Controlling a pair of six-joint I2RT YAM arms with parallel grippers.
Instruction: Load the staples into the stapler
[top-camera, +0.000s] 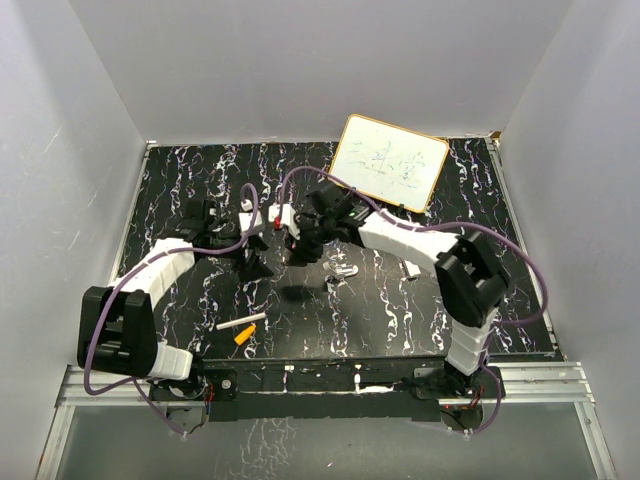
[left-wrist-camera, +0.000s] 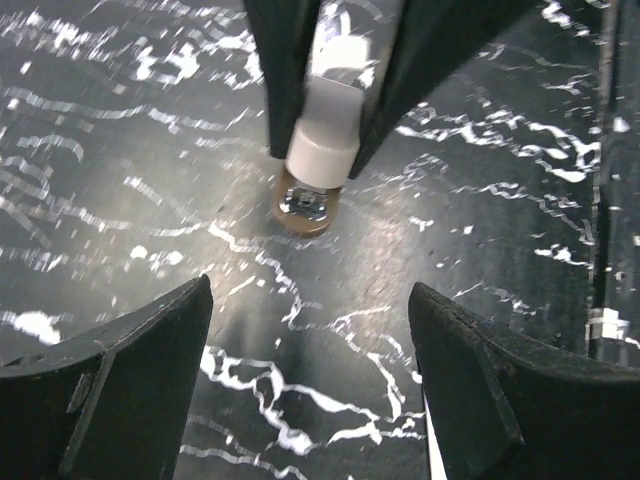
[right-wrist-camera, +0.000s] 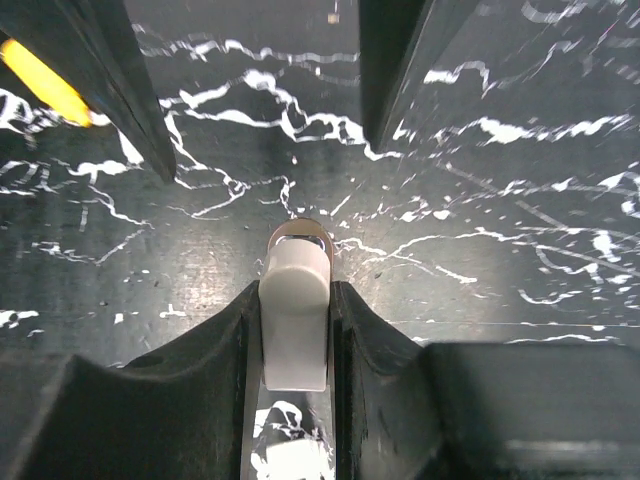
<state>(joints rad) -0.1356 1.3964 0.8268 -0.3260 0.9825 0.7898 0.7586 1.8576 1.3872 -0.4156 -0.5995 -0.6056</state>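
My right gripper (right-wrist-camera: 295, 300) is shut on the stapler (right-wrist-camera: 294, 330), a small white and light-grey piece with a metal tip poking out past the fingertips, held above the table. In the left wrist view the same stapler (left-wrist-camera: 320, 150) hangs nose-down between the right gripper's dark fingers (left-wrist-camera: 285, 80). My left gripper (left-wrist-camera: 310, 340) is open and empty, facing the stapler a short way from it. From above, the left gripper (top-camera: 255, 260) and the right gripper (top-camera: 293, 243) meet at the table's middle. No staples can be made out for certain.
A white stick (top-camera: 240, 325) and an orange piece (top-camera: 243, 337) lie near the front left; the orange piece also shows in the right wrist view (right-wrist-camera: 40, 80). A small pale shiny object (top-camera: 343, 272) lies right of the grippers. A whiteboard (top-camera: 390, 160) leans at the back.
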